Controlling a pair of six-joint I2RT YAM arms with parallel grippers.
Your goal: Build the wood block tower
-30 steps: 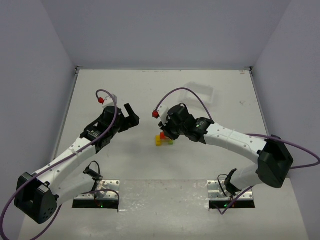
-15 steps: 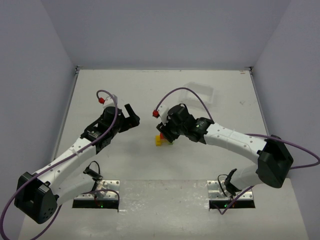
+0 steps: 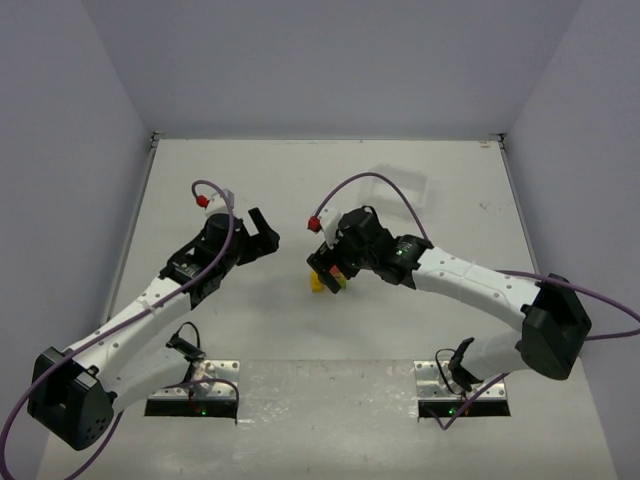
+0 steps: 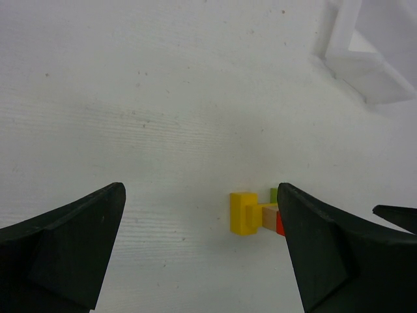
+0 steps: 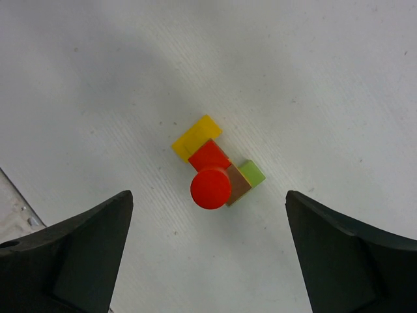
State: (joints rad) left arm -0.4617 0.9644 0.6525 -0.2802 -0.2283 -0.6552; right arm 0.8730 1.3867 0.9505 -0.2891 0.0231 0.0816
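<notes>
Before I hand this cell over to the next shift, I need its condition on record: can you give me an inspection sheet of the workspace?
Surface: white table, faint specks, no spills seen.
Job's things: wood block tower mid-table, yellow and green at base, brown and red above, red round piece on top.
Clutter: clear plastic tray on the far side, apart from the tower.
End effectors: left end effector open, empty, facing the tower; right end effector open, empty, above the tower, not touching.
Cables: purple cable looped over each arm, no snag seen.
Surroundings: plain walls on three sides.
</notes>
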